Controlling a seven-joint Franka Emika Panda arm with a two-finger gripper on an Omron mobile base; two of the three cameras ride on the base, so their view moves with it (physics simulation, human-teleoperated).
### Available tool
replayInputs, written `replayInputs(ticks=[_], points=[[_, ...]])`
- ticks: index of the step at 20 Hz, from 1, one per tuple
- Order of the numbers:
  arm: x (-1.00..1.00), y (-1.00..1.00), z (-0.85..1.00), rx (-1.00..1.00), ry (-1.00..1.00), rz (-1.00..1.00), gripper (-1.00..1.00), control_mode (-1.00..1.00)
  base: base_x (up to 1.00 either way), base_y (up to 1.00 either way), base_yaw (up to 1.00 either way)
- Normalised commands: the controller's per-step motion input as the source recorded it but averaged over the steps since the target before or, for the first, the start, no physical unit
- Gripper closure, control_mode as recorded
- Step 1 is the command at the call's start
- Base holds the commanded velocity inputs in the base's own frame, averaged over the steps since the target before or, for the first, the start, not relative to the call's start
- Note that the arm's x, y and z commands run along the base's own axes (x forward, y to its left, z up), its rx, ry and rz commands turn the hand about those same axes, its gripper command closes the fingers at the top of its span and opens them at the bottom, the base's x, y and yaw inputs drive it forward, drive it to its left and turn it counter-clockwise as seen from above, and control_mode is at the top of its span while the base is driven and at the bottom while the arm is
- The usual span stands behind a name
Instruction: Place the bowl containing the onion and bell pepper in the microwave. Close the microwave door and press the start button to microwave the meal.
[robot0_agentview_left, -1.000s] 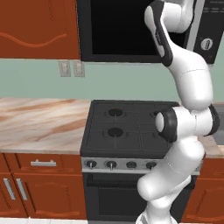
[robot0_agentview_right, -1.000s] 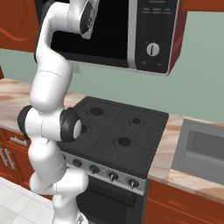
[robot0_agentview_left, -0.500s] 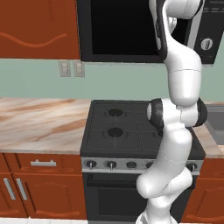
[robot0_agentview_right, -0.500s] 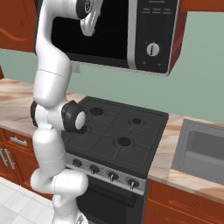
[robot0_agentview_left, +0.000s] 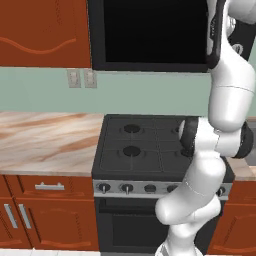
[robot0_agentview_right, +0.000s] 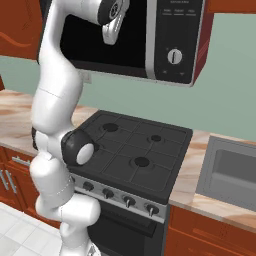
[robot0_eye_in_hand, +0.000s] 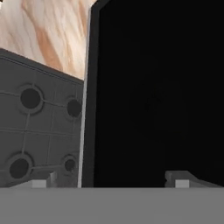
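Note:
The black microwave (robot0_agentview_right: 150, 35) hangs above the stove, its control panel with the round white knob (robot0_agentview_right: 174, 56) on the right. Its dark glass door (robot0_agentview_right: 85, 40) lies flush against the box, with the silver strip (robot0_agentview_right: 151, 37) beside the panel. My gripper (robot0_agentview_right: 113, 31) hangs just in front of the upper door glass, fingers slanting down towards it. In the hand view the door (robot0_eye_in_hand: 157, 87) and its silver strip (robot0_eye_in_hand: 85, 96) loom close, and my gripper (robot0_eye_in_hand: 111, 180) is open with nothing between its fingertips. The bowl, the onion and the bell pepper are out of view.
A black gas stove (robot0_agentview_left: 145, 145) stands directly below, with knobs (robot0_agentview_left: 125, 188) along its front. Marbled counter (robot0_agentview_left: 45, 140) runs to the left and a steel sink (robot0_agentview_right: 235, 170) sits to the right. Red-brown cupboards (robot0_agentview_left: 45, 30) flank the microwave.
My hand has slid a little to the right along the front of the door, and the arm's elbow has swung and straightened. The microwave and stove have not moved.

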Motion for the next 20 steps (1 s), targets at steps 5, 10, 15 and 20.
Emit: replayInputs(ticks=[5, 10, 15, 20], points=[[-0.55, -0.16, -1.0, 0.0, -0.57, 0.0, -1.0, -1.0, 0.0, 0.0, 0.0], [-0.44, -0.03, -1.0, 0.05, -0.62, 0.0, -1.0, -1.0, 0.0, 0.0, 0.0], [-0.42, 0.0, -1.0, 0.08, -0.64, 0.0, -1.0, -1.0, 0.0, 0.0, 0.0], [-0.77, -0.04, -0.62, 0.06, -0.28, 0.0, -1.0, -1.0, 0.0, 0.0, 0.0]])
